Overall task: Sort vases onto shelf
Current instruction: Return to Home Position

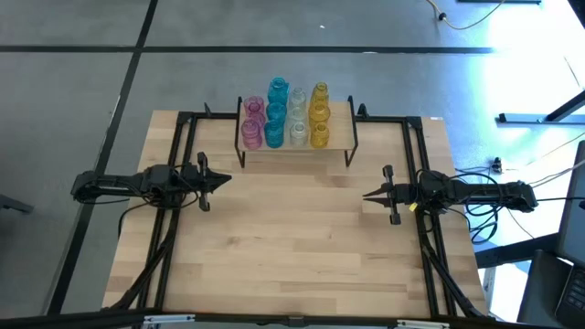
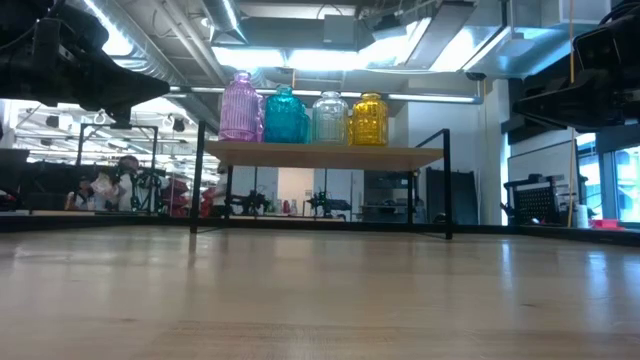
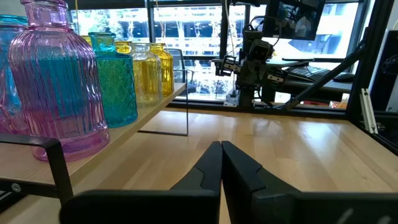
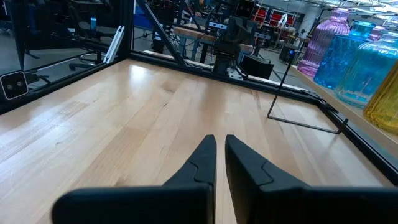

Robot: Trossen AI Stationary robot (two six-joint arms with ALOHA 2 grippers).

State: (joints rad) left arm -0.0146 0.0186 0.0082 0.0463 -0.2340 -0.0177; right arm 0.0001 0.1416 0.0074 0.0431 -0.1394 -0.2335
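All the vases (image 1: pixel 285 114) stand upright on the shelf (image 1: pixel 340 137) at the far edge of the table (image 1: pixel 292 247), in colour rows: pink, blue, clear, yellow. No vase remains on the table. The left claw (image 1: pixel 226 178) and the right claw (image 1: pixel 367 195) are both closed and empty, pointing toward each other, about equally far from the shelf.

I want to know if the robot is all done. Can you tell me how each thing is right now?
Pink vases: upright on the shelf, in a row.
Blue vases: upright on the shelf, next row.
Clear vases: upright on the shelf.
Yellow vases: upright on the shelf, last row.
Shelf: standing at the table's far edge, holding every vase.
Left end effector: shut, holding nothing.
Right end effector: shut, holding nothing.
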